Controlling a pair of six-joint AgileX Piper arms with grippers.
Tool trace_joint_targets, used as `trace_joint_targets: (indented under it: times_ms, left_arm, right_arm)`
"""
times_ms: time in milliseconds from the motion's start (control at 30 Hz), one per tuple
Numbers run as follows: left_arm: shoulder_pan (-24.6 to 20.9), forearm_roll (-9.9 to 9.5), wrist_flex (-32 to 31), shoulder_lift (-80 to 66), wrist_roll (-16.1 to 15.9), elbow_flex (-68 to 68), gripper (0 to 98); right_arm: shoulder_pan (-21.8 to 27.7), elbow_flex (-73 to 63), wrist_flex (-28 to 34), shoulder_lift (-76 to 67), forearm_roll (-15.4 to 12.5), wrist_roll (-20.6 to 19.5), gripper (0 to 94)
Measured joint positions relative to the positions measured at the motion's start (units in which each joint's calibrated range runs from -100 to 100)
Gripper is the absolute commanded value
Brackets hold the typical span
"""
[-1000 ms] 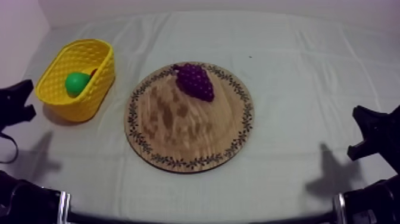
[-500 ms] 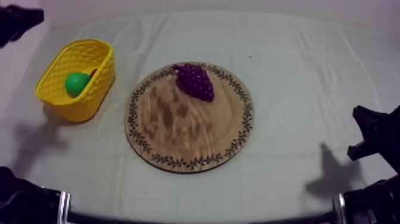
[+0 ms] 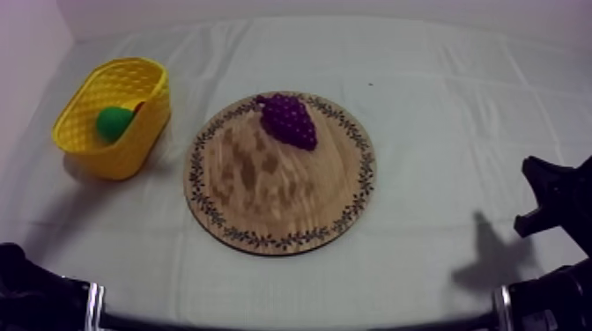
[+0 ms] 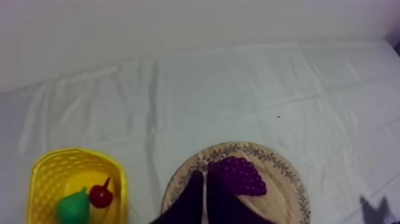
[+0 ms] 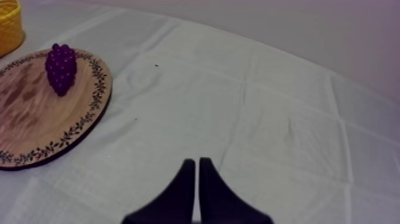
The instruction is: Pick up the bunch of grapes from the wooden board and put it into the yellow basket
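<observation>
The purple bunch of grapes [image 3: 287, 120] lies on the far part of the round wooden board [image 3: 280, 189] in mid-table. The yellow basket [image 3: 132, 145] stands to its left and holds a green pear [image 3: 112, 121] and a small red fruit [image 3: 138, 106]. My left gripper [image 4: 205, 174] is shut on nothing and held high, its tips lined up with the board's rim [image 4: 286, 179] just left of the grapes [image 4: 241, 176]. My right gripper [image 5: 196, 164] is shut and empty, held well above bare cloth, well away from the grapes [image 5: 61, 67].
My right arm [image 3: 555, 198] rests at the table's right edge. Wide bare cloth lies right of the board and behind it. In the left wrist view the basket [image 4: 44, 179] shows the pear [image 4: 73, 205] and the red fruit [image 4: 101, 195] side by side.
My left gripper rose from the table's left edge to the upper left and then left the top view. Its shadow shifted on the cloth by the basket. The right arm stayed still.
</observation>
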Motion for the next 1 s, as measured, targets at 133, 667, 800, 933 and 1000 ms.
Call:
trace_joint_targets:
  times_ms: [133,667,800,933,1000]
  left_arm:
    - [1.7,0.25,5.1,8.6,1.6,-6.7,0.0]
    - [4.3,6.08,19.8,32.5,7.6,-26.2,1.1]
    - [4.6,6.36,20.2,36.0,9.1,-28.1,13.4]
    - [4.9,6.41,20.3,38.2,10.4,-28.3,33.7]
    - [5.0,6.41,20.0,38.9,11.0,-28.4,39.7]
  right_arm:
    - [0.0,0.0,0.0,0.0,0.0,0.0,0.4]
    - [0.0,0.0,0.0,0.0,0.0,0.0,0.4]
    - [0.0,0.0,0.0,0.0,0.0,0.0,0.4]
    - [0.0,0.0,0.0,0.0,0.0,0.0,0.4]
    - [0.0,0.0,0.0,0.0,0.0,0.0,0.4]
